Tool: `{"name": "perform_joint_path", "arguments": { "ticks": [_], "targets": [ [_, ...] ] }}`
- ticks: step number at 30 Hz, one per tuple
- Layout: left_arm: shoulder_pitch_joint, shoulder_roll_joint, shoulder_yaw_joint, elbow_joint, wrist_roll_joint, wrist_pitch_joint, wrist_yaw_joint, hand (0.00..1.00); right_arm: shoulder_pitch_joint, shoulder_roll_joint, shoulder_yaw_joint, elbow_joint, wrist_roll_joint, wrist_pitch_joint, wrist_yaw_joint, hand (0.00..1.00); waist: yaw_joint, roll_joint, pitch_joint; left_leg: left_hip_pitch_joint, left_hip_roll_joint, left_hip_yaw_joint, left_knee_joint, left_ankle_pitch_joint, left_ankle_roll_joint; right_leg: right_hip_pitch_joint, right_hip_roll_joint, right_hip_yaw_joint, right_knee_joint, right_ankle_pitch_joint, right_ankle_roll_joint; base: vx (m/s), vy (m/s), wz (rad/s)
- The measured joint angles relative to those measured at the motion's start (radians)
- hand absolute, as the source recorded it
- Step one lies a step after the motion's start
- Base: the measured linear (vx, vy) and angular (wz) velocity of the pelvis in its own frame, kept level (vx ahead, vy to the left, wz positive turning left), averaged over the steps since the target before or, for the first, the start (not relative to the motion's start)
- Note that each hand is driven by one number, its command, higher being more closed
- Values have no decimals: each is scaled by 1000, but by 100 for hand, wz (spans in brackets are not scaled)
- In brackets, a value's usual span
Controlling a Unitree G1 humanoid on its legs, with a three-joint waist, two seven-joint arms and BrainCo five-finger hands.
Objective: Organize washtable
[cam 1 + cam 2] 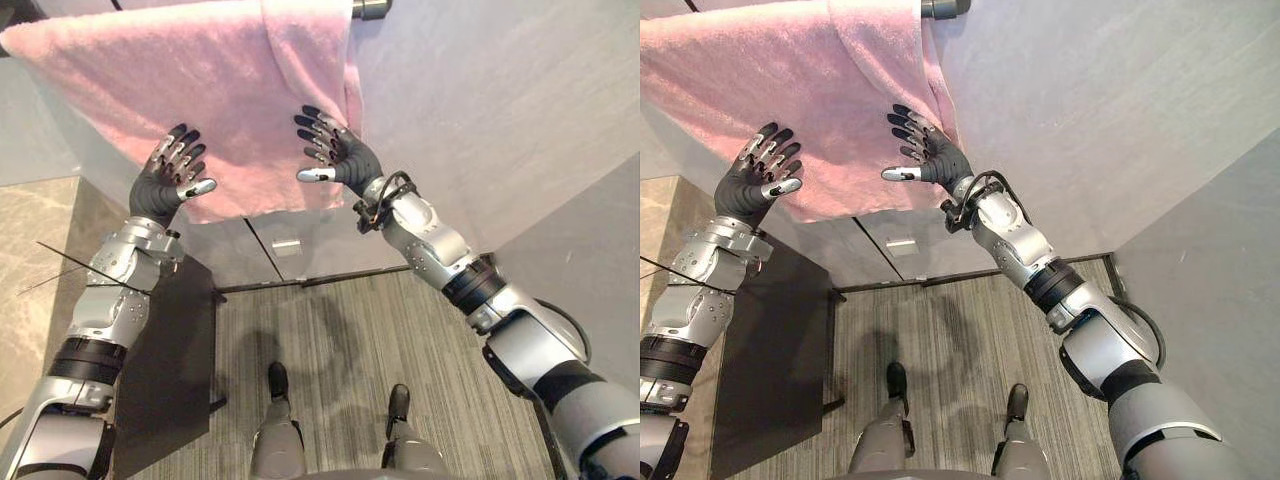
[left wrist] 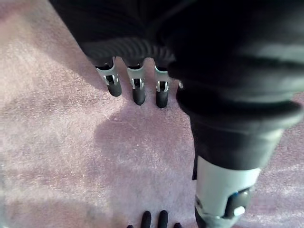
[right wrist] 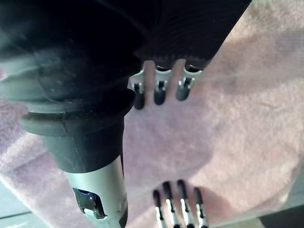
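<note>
Eye view: fluffy pink towel [image 1: 200,70] draped over dark grey rail [image 1: 371,8]; I hold left hand [image 1: 160,190], right hand [image 1: 345,155] splayed before it, likely to smooth it.
Left wrist: fingers [image 2: 138,90] straight, nothing gripped.
Right wrist: same, fingers [image 3: 160,92] straight near cloth.

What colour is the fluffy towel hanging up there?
The towel is plain pink, clearest in the left eye view.
</note>
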Motion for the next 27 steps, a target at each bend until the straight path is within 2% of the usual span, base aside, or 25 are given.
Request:
{"name": "perform_joint_path", "arguments": {
  "ticks": [3, 7, 11, 15, 20, 24, 27],
  "targets": [
    [123, -28, 58, 13, 5, 20, -30, 0, 83, -83, -70, -36, 12, 16, 21, 0, 7, -2, 1, 22, 1, 12, 4, 0, 0, 16, 0, -1, 0, 0, 0, 26, -25, -8],
    [290, -28, 76, 14, 25, 47, -93, 0, 168, -141, -114, -37, 28, 31, 28, 0, -7, -2, 1, 38, 4, 14, -1, -2, -2, 29, 2, 0, 0, -1, 0, -11, -19, -3],
    [364, -28, 86, 90, 67, 68, -145, 0, 253, -152, -156, -49, 28, 32, 34, 0, -6, -3, 0, 46, 7, 10, -1, -10, -7, 40, 3, -4, -2, -6, -6, -60, -19, 2],
    [417, -37, 168, 112, 91, 76, -148, 0, 375, -170, -233, -114, 27, 33, 54, 0, 3, -6, -6, 52, 5, -7, -1, -13, -9, 59, 3, -23, -4, -12, -8, -48, -21, 11],
    [475, -69, 218, 113, 92, 76, -156, 0, 498, -166, -344, -127, 17, 33, 57, 0, 16, -12, -55, 53, -1, -16, -1, -13, -9, 70, -4, -38, -3, -19, -6, 11, -20, 11],
    [533, -227, 273, 140, 133, 78, -156, 0, 728, -76, -600, -163, 5, 16, 45, 0, 3, -12, -82, 87, -19, -39, 2, -27, -5, 113, -19, -61, -1, -37, 12, 63, -11, 17],
    [557, -366, 274, 236, 217, 88, -105, 0, 872, 16, -718, -162, -35, -1, 2, 0, -19, -8, -115, 97, -31, -41, 3, -37, -5, 126, -30, -68, -2, -51, 20, 67, -2, 6]
  ]
}}
